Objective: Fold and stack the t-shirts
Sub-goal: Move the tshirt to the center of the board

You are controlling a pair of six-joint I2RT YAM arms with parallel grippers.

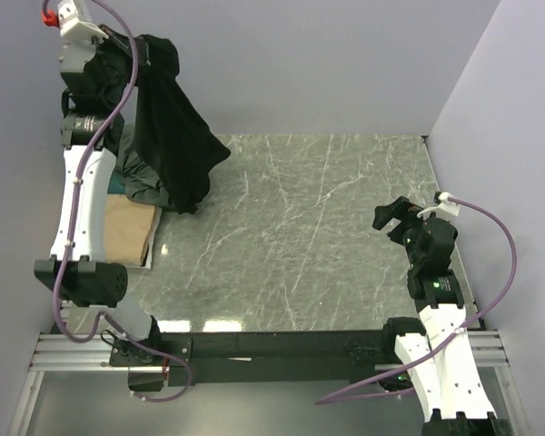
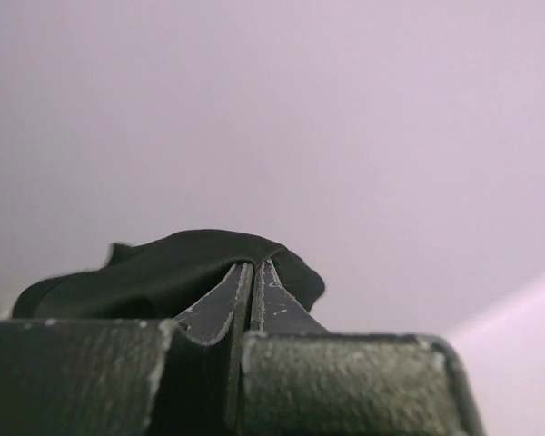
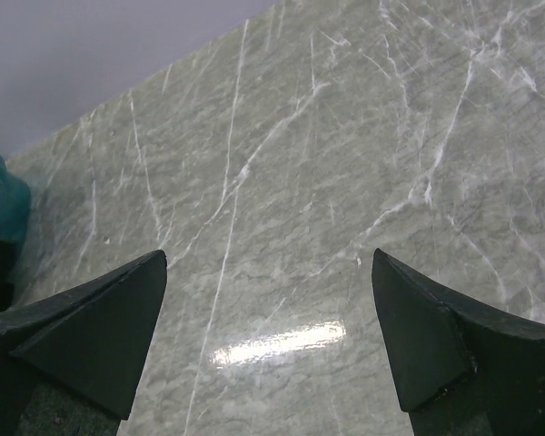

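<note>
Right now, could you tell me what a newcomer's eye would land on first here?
The black t-shirt, pinched in the shut left gripper, hangs from high at far left. Nearby a tan t-shirt lies at the left edge of the table. The right gripper hovers open over the right side.

Table bears tan t-shirt and, seemingly, grey t-shirt.

Black t-shirt matt cloth; table glossy, perhaps stone.
</note>
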